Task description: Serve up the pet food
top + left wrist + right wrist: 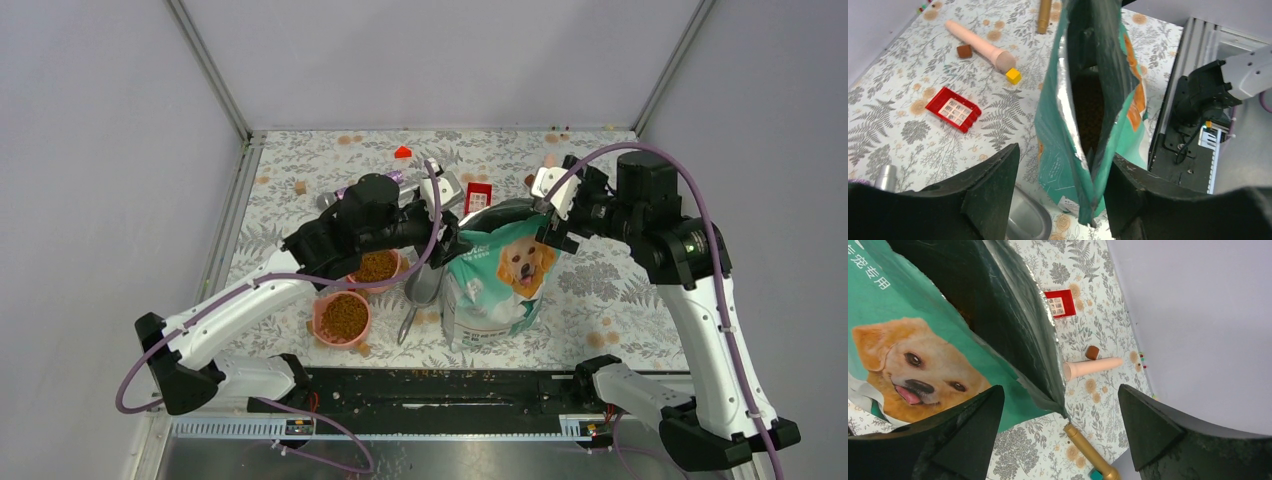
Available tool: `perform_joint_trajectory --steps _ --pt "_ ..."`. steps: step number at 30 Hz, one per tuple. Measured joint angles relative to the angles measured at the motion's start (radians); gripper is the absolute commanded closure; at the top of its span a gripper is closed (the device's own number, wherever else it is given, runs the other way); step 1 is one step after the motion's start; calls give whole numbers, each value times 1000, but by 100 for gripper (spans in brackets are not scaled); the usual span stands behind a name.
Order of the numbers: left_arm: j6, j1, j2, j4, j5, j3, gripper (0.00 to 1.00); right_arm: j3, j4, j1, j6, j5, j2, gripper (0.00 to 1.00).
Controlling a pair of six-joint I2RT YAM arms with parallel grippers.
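The left gripper (1064, 152) is seen with its jaws apart. The top edge of the teal-green pouch (1098, 75) sits in the gap between them and is not squeezed. The pet food (1089, 107) is seen down inside the open pouch, just past the fingers (990, 187). More of it is heaped in two pink bowls (318, 322), back from the left gripper and beside its arm.

The right gripper (1060, 389) is spread wide too, and the other top corner of the pouch pokes in between its fingers without being pinched. The pouch is seen standing upright between the two grippers. Beyond the left gripper, a red block (953, 109), a yellow block (1013, 76) and a pink stick (980, 44) are scattered on the flowered table (898, 135) — all well apart from the pouch.
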Motion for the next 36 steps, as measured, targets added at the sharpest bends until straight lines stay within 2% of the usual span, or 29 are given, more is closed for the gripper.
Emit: perform_joint_trajectory --steps 4,8,15,17,18,20,23,27,32,36 --pt "32 4 0 0 74 0 50 -8 -6 0 -10 -22 -27 9" --pt "72 4 -14 -2 133 -4 50 -7 -74 0 -47 -63 -41 10" --pt "178 4 -35 -34 208 -4 54 40 -198 0 -124 -82 31 16" --pt "205 4 -29 -56 216 2 57 47 -223 0 -149 -89 48 19" --pt "219 5 -23 -65 220 8 60 51 -231 0 -158 -90 55 27" --pt "239 4 -9 -83 225 24 71 62 -242 0 -176 -92 64 42" --pt "255 5 16 -106 232 51 99 93 -246 0 -193 -93 81 69" --pt "269 5 40 -134 230 81 100 144 -261 -5 -194 -84 117 98" --pt "223 8 32 -117 208 70 100 190 -319 -6 -203 -64 147 100" --pt "143 10 -72 18 144 -84 100 190 -342 -3 -233 -64 117 100"
